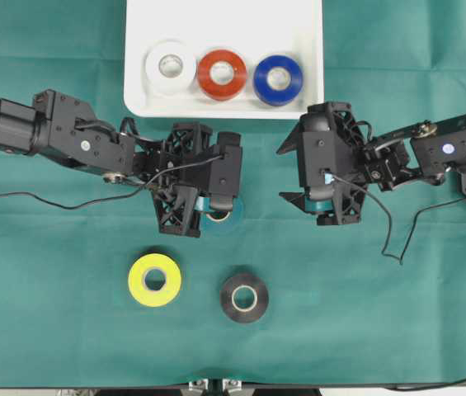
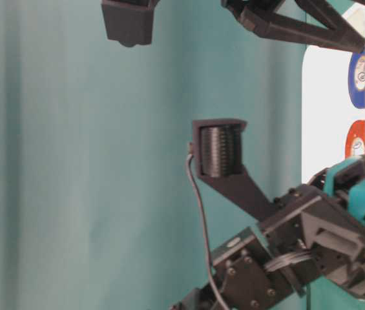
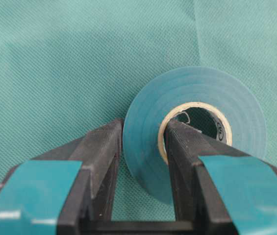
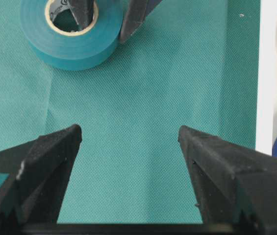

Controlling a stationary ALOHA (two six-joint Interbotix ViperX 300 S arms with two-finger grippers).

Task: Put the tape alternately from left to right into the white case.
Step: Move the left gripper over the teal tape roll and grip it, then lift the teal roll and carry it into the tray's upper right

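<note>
Left tool pinching teal roll's wall | right tool spread, empty

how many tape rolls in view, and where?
6. White roll, red-orange roll, blue roll in the white case; teal roll in left pincer; yellow roll, black roll on cloth.

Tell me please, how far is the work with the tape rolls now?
About halfway. Done: the white roll, red roll and blue roll lie in the white case. In hand: the left gripper pinches the teal roll's wall on the cloth. Left: the yellow roll and black roll.
</note>
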